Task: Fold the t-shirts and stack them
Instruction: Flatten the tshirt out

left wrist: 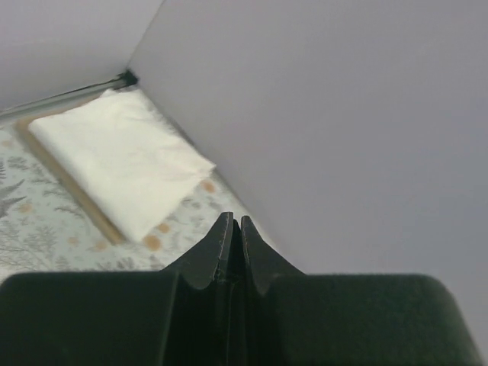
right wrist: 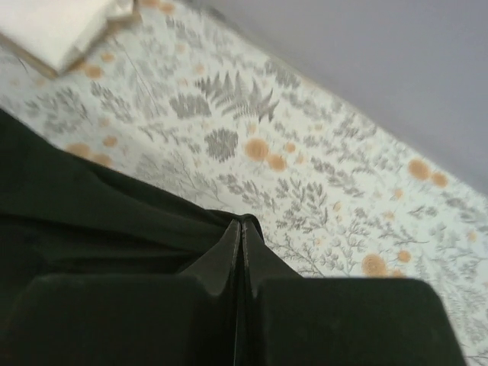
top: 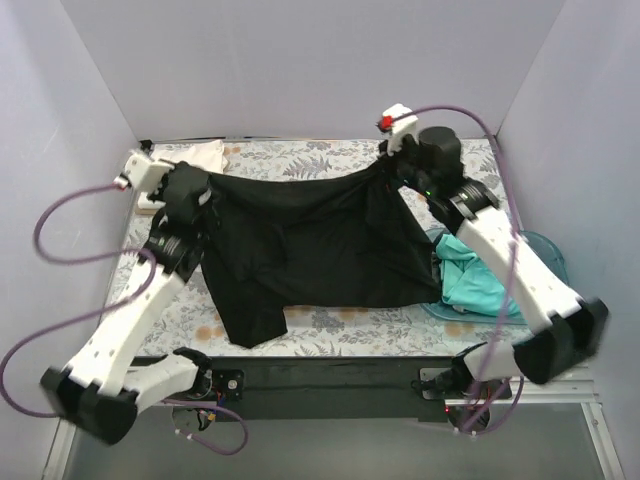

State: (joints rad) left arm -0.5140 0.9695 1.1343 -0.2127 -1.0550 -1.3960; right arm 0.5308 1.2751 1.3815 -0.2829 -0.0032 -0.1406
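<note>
Both pincers are clamped together on the black t-shirt (top: 310, 250). The right pincer (right wrist: 241, 229) shows cloth pinched at its tips. The left pincer (left wrist: 231, 225) shows tips together, and only the top view shows the shirt hanging from it. The shirt spans between the two, sags in the middle, and its lower part lies on the floral table cover (top: 300, 158) below and nearer than both.

Risks, as I judge them:
- Both pinches look thin and near the edge, so pull the pincers further apart and a corner may slip out.
- The hem trails on the cover, so a drag could bunch it and spoil the fold.
- The folded white t-shirt (left wrist: 122, 168) sits just past the left pincer, so a swing outward could knock it.
- The shirt's side under the right pincer hangs against the bin, so you could snag what is inside.

Containers: one translucent blue bin (top: 545, 250), below and nearer than the right pincer. It holds the crumpled teal t-shirt (top: 470, 280). Whether the black cloth touches it or only overlaps it, I cannot tell.
</note>
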